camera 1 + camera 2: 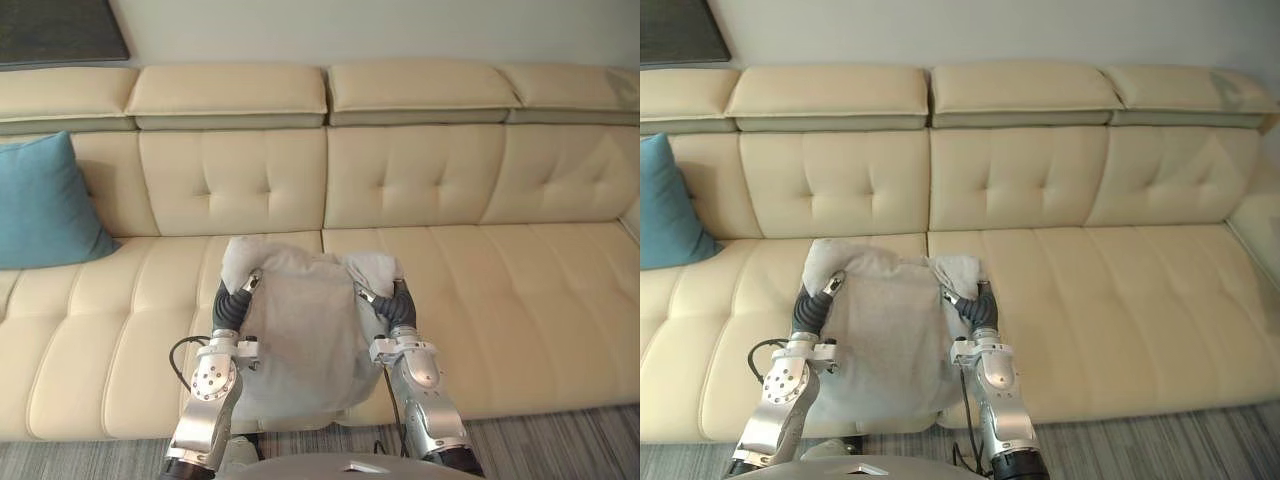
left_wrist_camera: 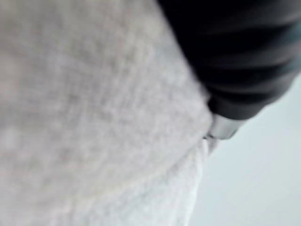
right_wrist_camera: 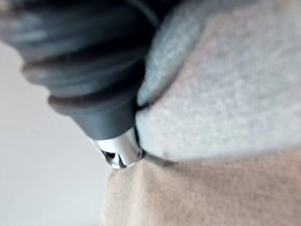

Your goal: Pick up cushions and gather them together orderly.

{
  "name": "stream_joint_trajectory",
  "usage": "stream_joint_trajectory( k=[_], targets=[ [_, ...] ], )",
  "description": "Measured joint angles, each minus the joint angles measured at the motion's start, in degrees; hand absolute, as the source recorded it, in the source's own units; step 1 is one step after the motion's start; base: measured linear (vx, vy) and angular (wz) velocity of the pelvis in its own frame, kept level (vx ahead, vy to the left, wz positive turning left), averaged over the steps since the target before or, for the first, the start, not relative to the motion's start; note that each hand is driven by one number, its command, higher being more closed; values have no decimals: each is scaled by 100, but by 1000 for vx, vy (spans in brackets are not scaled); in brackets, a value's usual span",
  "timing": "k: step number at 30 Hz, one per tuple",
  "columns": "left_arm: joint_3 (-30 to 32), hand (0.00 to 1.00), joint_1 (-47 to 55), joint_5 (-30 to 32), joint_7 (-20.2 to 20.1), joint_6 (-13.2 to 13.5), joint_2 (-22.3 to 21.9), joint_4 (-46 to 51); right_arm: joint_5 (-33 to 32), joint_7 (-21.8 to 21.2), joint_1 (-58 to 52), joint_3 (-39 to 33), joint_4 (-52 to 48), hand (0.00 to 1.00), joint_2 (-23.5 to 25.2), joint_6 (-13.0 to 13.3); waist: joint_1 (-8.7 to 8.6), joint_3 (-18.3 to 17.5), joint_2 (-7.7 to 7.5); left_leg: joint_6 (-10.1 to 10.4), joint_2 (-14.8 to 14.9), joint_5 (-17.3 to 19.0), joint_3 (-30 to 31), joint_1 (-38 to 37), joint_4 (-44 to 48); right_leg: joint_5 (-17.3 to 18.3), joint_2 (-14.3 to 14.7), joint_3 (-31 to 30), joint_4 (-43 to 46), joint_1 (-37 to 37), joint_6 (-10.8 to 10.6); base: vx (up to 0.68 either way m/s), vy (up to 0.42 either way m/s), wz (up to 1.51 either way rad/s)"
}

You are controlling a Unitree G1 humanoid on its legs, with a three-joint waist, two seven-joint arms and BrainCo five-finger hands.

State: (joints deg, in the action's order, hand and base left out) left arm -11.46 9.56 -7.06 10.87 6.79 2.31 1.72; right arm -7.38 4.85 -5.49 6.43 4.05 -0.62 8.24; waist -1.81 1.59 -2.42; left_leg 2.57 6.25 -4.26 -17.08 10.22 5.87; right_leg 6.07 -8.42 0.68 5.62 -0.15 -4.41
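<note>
A light grey cushion point(image 1: 300, 335) is held up between my two hands, over the front edge of the cream sofa's point(image 1: 500, 290) seat. My left hand point(image 1: 231, 305) presses into the cushion's left side and my right hand point(image 1: 397, 308) into its right side. The grey cloth bulges around both, and the cushion's upper corners fold over them. Up close, the left hand's dark cover point(image 2: 244, 56) lies against the grey fabric point(image 2: 94, 117), and the right hand's cover point(image 3: 84, 61) sinks into the cushion point(image 3: 225, 94). A blue cushion point(image 1: 40, 205) leans upright against the sofa's backrest at the far left.
The long cream leather sofa spans the whole width, with a tufted backrest point(image 1: 400, 175) and wide bare seat to the right of the grey cushion. Grey striped carpet point(image 1: 560, 440) runs along the sofa's front. A dark framed panel point(image 1: 55, 30) hangs on the wall at upper left.
</note>
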Motion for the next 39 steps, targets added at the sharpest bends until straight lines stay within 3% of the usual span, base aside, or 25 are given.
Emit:
stream_joint_trajectory(
  k=[4, 6, 7, 8, 9, 10, 11, 12, 13, 14, 16, 22, 34, 39],
  targets=[
    [-98, 100, -39, 1, -3, -75, -12, -70, -1, 25, -56, -7, 140, 100, -52, 1, -96, 113, 70, 62, 17, -482, 425, 12, -435, 126, 123, 270, 121, -63, -151, -189, -49, 27],
    [-110, 100, -141, 0, 20, -76, -18, -69, -3, 66, -18, 10, 62, 100, -128, 2, -33, 178, 183, 145, 173, -579, 677, 353, -308, 250, 289, 486, 502, -396, -40, -288, -80, 50],
    [-115, 100, -217, 0, 30, -78, -16, -70, -3, 86, 16, 1, 4, 100, -197, 1, -24, 200, 205, 292, 199, -486, 755, 441, -406, 286, 277, 563, 558, -513, 29, -323, -41, 49],
    [-113, 100, -338, -2, 47, -92, 7, -67, -3, 111, 80, -21, -62, 100, -164, -5, 1, 240, 90, 232, 162, -135, 652, 694, -78, 190, 144, 656, 460, -648, 21, -204, 9, 32],
    [-104, 100, -413, -4, 56, -91, 9, -67, -4, 136, 159, -39, -85, 100, -163, -5, 38, 296, -10, -86, 136, 128, 598, 1039, 1101, 89, 15, 633, 461, -748, -36, -200, -1, -5],
    [-117, 100, -392, -10, 84, -86, -31, -65, -6, 155, 157, -38, -186, 100, -202, -5, 69, 294, 83, -31, 146, 801, 624, 999, 2382, -47, 42, 494, 492, -788, -76, -151, -28, -27],
    [-119, 100, -382, -10, 87, -83, -56, -57, -7, 158, 149, -36, -257, 100, -227, -5, 49, 285, 214, 110, 171, 972, 651, 857, 2164, -67, 141, 461, 499, -801, -93, -200, 23, -29],
    [-116, 100, -405, -12, 90, -72, -45, -55, -6, 159, 161, -41, -306, 100, -216, -1, -47, 246, 339, 126, 168, 1114, 772, 651, 1525, -77, 206, 452, 502, -936, -89, -213, 62, 4],
    [-125, 100, -475, -18, 93, -41, 116, -51, -3, 158, 160, -64, -300, 100, -77, -5, -175, 150, 138, 186, -119, 617, 748, 476, 487, -209, 63, 434, 393, -1150, 116, -185, 86, 20],
    [-135, 100, -531, -19, 92, -10, 160, -50, -1, 156, 164, -88, -320, 100, -36, -3, -215, 132, 49, 126, -239, 477, 677, 395, 149, -304, -64, 461, 240, -1200, 103, -101, 52, 26],
    [-184, 100, -551, -18, 93, -10, 108, -50, 1, 179, 143, -130, -321, 100, -28, -12, -198, 220, 92, 23, -150, 258, 532, 413, 205, -499, 4, 460, 156, -1180, 7, -100, 15, -8],
    [-185, 100, -431, -10, 93, -10, 92, 99, 82, 192, -81, -97, -655, 100, 13, -53, -116, 215, 88, 5, -94, 210, 226, 274, 101, -669, 56, 294, 12, -1164, 166, -92, 17, -20],
    [-96, 100, -445, 105, 108, 13, -61, 532, 113, 208, -22, -100, -1142, 100, 23, -57, -14, 194, 86, 68, 91, 172, 71, 310, 38, -697, 196, 289, -44, -1261, 205, -12, -6, -6],
    [18, 100, -1450, 277, 463, 12, 17, 512, 133, 649, 931, -96, -1135, 100, 8, -58, 47, 184, 101, 107, 248, 107, 80, 952, 381, -965, 267, 314, 70, -1800, 19, 21, -23, -3]
  ],
)
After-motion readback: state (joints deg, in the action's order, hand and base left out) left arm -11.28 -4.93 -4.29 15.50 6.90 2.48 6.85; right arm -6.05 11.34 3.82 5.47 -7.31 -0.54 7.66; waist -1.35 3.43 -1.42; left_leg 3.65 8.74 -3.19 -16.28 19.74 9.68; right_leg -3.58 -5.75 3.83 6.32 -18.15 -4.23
